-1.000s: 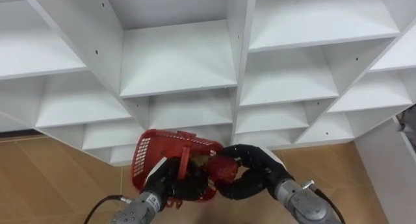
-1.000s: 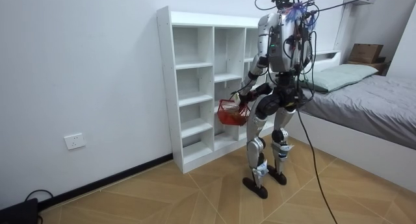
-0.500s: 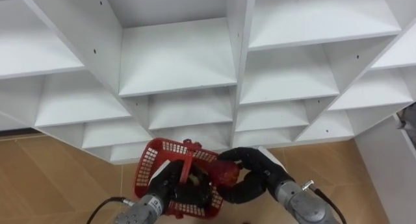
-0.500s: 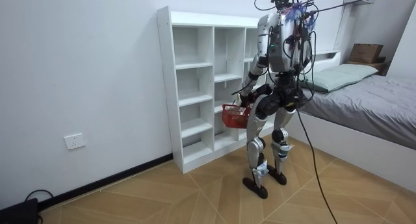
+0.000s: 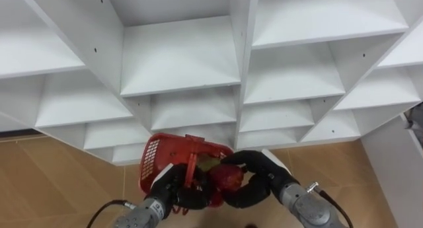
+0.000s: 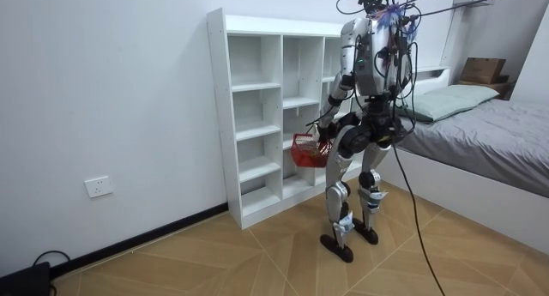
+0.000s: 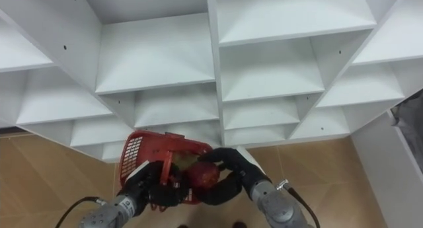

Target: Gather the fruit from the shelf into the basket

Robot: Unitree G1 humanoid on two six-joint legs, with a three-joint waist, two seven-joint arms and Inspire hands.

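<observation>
Change over the last second: the basket (image 5: 163, 156) rocked in the left hand (image 5: 173, 190). It dipped with the mesh side facing up half a second ago, then came back up with the mouth turned toward the right hand (image 5: 259, 170). The red fruit (image 5: 228, 178) stayed against the basket's right edge throughout and had not been let go, so I'd judge the drop-in as under way but not done. The closet (image 5: 178, 56) cells beyond the fingers all looked bare, so this was probably the last piece, or close to it. Left fingers (image 5: 177, 183): curled tight round the basket's handle from below, carrying the basket just above and ahead of them, between the fingers and the lowest shelves. A yellow-green piece (image 5: 209, 163) sat in the basket, just right of those fingers and touching or nearly touching the red fruit; I couldn't tell what it was. Right fingers (image 5: 246, 160): arched over the top of the red fruit with the thumb side underneath, a closed wrap with the fruit filling it. The fruit sat on the left of that palm, at the basket's rim. I couldn't tell whether it was already past the rim. The room view had the robot standing upright facing the closet, with the basket at hip level.
</observation>
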